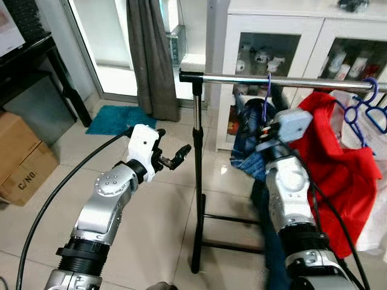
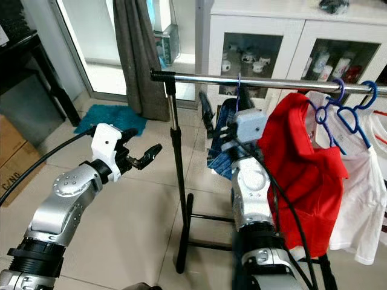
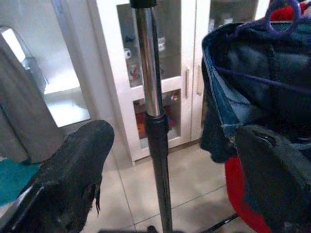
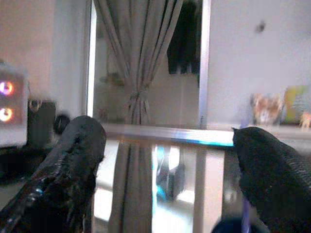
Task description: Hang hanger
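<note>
A purple hanger [image 1: 266,96] carrying dark blue jeans [image 1: 247,145] hangs by its hook on the metal rail [image 1: 242,79] of a clothes rack. My right gripper [image 4: 167,133] is raised just below the rail beside that hanger, open, with the rail seen between its fingers [image 4: 73,160]. A bit of the purple hanger [image 4: 245,213] shows near one finger. My left gripper [image 1: 175,156] is held out to the left of the rack's upright pole [image 1: 196,151], open and holding nothing. In the left wrist view the pole [image 3: 153,111] stands between the two spread fingers.
A red shirt [image 1: 338,163] on a blue hanger [image 1: 363,106] and a white garment [image 2: 363,199] hang further right. Behind stands a white glass-door cabinet [image 1: 230,54]. A grey curtain [image 1: 151,60], teal mat [image 1: 124,118], cardboard boxes [image 1: 24,163] and a black cable [image 1: 60,187] lie left.
</note>
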Robot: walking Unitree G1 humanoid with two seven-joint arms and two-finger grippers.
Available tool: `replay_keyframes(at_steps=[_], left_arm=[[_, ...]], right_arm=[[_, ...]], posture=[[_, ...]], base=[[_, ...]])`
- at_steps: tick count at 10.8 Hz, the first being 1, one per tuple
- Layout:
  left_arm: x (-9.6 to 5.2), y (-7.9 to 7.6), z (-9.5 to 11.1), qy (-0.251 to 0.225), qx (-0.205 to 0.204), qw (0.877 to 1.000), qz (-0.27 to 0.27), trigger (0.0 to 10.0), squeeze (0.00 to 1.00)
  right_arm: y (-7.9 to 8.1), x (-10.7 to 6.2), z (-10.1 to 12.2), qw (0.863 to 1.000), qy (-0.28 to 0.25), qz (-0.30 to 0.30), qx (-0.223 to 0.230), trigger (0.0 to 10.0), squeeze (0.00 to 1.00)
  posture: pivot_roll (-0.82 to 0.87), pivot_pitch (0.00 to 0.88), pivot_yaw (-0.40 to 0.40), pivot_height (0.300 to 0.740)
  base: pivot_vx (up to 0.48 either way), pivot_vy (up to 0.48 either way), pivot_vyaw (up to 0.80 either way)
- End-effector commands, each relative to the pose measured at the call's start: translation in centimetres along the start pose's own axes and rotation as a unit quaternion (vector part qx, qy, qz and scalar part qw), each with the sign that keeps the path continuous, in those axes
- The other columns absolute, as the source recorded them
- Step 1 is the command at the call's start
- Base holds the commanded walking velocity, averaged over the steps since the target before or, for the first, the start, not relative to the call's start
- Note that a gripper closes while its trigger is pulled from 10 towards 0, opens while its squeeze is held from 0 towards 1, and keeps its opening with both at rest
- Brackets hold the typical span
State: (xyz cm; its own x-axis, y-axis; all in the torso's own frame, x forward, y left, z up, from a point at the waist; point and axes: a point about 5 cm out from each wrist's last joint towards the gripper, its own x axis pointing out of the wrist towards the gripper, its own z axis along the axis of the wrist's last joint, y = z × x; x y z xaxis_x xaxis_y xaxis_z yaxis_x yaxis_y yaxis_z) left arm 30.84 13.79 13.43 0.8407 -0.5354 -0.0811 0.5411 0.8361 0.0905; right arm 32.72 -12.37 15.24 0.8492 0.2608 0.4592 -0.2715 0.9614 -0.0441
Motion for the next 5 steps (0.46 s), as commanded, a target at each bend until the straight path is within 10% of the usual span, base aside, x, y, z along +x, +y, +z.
replay_keyframes(at_steps=[1,2,4,5], left_arm=[[-0.2,0.4,0.1,-0.003,0.005,1.0,0.012,10.0,0.0],[-0.3,0.4,-0.1,-0.001,0.009,1.0,0.013,10.0,0.0],[-0.2,0.3,-0.1,-0.002,0.009,1.0,0.015,10.0,0.0],[-0.3,0.2,-0.1,-0.004,0.006,1.0,0.016,10.0,0.0]], right_arm=[[0.5,0.4,0.0,1.0,-0.006,0.016,0.0,10.0,0.0],[0.8,0.5,-0.1,1.0,-0.009,0.022,0.016,0.0,0.0],[0.6,0.8,0.7,0.999,-0.033,0.018,-0.002,0.0,0.0],[0.3,0.7,1.7,0.998,-0.053,0.023,-0.011,5.4,0.0]], posture=[[-0.08,0.0,0.05,0.74],[-0.08,0.0,0.042,0.74],[-0.09,0.0,0.034,0.74],[-0.09,0.0,0.025,0.74]], base=[[0.0,0.0,0.0],[0.0,0.0,0.0],[0.0,0.0,0.0],[0.0,0.0,0.0]])
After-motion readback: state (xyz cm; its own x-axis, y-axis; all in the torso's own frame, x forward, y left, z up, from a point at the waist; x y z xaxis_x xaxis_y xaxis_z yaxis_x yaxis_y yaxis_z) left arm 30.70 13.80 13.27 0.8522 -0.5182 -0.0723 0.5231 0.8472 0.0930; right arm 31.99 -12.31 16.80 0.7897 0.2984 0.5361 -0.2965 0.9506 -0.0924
